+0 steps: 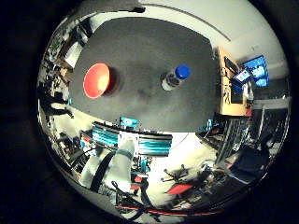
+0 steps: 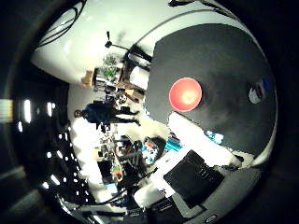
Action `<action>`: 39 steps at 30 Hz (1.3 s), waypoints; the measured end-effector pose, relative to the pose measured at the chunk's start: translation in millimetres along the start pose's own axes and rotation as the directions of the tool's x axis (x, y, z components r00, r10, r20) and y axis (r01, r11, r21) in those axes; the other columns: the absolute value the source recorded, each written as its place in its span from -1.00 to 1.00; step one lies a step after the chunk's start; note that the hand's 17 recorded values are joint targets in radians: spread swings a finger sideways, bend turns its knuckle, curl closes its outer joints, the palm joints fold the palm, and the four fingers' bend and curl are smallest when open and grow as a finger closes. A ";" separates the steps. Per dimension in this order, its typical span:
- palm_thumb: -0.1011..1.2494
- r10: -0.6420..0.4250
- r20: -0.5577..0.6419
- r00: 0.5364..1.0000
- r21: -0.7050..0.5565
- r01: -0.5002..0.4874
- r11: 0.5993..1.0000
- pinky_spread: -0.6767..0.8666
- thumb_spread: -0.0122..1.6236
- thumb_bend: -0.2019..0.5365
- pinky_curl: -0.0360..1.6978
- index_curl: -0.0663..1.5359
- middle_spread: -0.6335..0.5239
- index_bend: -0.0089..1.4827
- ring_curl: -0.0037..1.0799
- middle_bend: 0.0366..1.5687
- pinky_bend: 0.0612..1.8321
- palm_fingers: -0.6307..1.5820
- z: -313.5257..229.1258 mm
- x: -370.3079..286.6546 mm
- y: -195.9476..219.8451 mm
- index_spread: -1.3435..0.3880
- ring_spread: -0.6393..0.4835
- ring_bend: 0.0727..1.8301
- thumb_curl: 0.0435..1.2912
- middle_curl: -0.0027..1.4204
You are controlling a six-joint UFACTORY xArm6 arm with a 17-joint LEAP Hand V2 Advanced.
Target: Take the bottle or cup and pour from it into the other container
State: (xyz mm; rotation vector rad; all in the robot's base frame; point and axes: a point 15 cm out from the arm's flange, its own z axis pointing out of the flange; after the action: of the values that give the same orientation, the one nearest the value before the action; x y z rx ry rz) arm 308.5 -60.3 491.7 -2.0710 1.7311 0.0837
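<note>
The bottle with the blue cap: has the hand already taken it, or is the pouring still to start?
Nothing looks done yet. The bottle with the blue cap stands upright on the dark table, cap on, apart from the red cup, which also stands on the table. Both look small in the palm views, so the palm seems far above them, and nothing is held. Left: reach down, grasp the bottle, carry it to the cup, pour.

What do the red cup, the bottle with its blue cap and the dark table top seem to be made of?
The red cup looks like smooth plastic, with an even colour and a soft sheen. The bottle seems clear plastic, its blue cap opaque plastic. The table top looks matt dark grey, perhaps a mat or laminate; the pictures leave that open.
</note>
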 end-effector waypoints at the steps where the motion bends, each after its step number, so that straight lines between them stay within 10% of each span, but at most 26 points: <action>1: 0.16 0.004 0.009 1.000 0.026 -0.005 1.000 0.43 0.24 -0.53 -0.96 -0.56 0.09 -0.77 -0.60 -0.73 -0.19 -0.19 -4.0 4.9 -1.5 0.18 0.35 -0.57 -0.47 -0.49; 39: 0.06 0.006 0.437 0.899 0.517 -0.257 0.817 0.44 0.28 -0.51 -0.96 -0.56 0.12 -0.77 -0.60 -0.67 -0.06 -0.26 48.5 218.3 48.2 0.25 0.31 -0.46 -0.51 -0.50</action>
State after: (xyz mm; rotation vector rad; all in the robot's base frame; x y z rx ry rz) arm 320.9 -249.9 364.4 -1.3704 1.4092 0.0439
